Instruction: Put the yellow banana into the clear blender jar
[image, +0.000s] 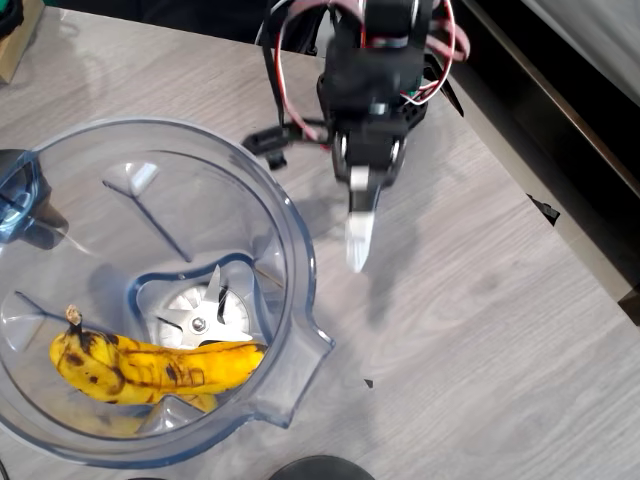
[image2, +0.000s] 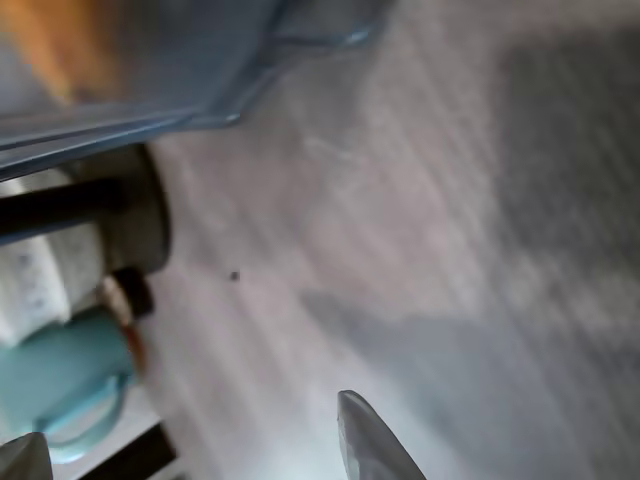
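Grey wood bench (image: 470, 330): yellow banana (image: 150, 365) inside clear blender jar (image: 290, 240); end effector (image: 358, 235) near far edge, open, empty.

**Camera placement: two views**

Overhead view: fixed above the wooden table (image: 480, 330), facing straight down, close enough that the clear blender jar (image: 290, 250) is cut by the left edge.

Wrist view: rides on the arm, low and near the table (image2: 430, 200), facing obliquely across it; blurred.

Shared: the tabletop and the clear blender jar (image2: 200, 90) rim.
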